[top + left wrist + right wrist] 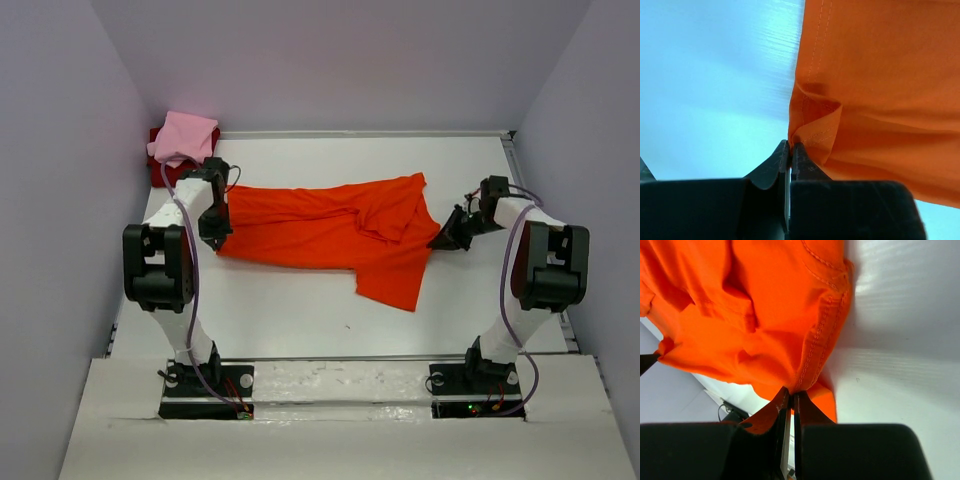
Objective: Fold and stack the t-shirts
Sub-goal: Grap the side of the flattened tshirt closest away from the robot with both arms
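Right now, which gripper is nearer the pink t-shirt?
Left. The left gripper pinches one end of the orange t-shirt just in front of the pink t-shirt; the right gripper holds its opposite end, across the table.

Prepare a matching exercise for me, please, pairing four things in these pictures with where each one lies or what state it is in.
Things:
1. orange-red t-shirt
2. light pink t-shirt
3. dark red t-shirt
4. left gripper

Places or states:
A. lying on top of another shirt, in the far left corner of the table
B. shut on a stitched cloth edge
C. stretched out across the middle
D. mostly hidden beneath another shirt

Pairs: 1-C, 2-A, 3-D, 4-B
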You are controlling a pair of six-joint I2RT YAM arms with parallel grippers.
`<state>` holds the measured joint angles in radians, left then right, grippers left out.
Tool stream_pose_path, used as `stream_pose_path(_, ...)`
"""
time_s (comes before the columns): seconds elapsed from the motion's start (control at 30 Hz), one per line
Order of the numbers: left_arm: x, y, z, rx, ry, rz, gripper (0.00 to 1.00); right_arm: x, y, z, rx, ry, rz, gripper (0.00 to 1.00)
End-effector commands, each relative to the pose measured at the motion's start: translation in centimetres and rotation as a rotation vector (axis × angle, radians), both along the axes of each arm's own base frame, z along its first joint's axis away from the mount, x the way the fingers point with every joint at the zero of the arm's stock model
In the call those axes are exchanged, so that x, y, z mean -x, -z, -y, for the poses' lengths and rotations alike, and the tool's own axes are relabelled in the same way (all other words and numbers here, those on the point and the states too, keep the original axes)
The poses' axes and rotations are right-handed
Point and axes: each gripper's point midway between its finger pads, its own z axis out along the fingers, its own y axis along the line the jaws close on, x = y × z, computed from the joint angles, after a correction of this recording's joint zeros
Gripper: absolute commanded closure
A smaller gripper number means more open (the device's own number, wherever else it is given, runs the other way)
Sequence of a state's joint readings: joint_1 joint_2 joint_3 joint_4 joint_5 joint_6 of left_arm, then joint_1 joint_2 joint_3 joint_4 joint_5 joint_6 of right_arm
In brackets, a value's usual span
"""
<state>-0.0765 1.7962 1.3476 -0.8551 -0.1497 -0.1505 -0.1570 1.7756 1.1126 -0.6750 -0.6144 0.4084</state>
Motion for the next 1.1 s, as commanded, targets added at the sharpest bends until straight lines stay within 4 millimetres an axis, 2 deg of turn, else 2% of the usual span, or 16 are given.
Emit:
stream_pose_path(0.0, 0.8, -0.7, 0.1, 0.005, -0.003, 0.004, 1.0, -1.0, -1.3, 1.2, 0.05, -0.004, 0.021, 0.95)
stream_pose_path(0.3, 0.8, -0.9, 0.1, 0.021, -0.007, 0.011, 1.0, -1.4, -1.9, 1.6, 0.052, -0.002, 0.03, 0.96)
stream_pose_path(0.7, -0.5, -2.5, -2.0, 0.003, -0.076, 0.06, 1.0, -5.0, -5.1, 1.8, 0.033, 0.011, 0.086, 0.97)
stream_pose_path(0.97, -1.3, -2.7, -2.2, -0.005, -0.082, 0.057, 1.0, -7.4, -6.4, 2.0, 0.02, 0.017, 0.117, 0.97)
stream_pose_path(1.07, -2.1, -3.5, -2.6, -0.024, -0.09, 0.08, 1.0, -8.4, -7.2, 2.0, 0.013, 0.022, 0.133, 0.98)
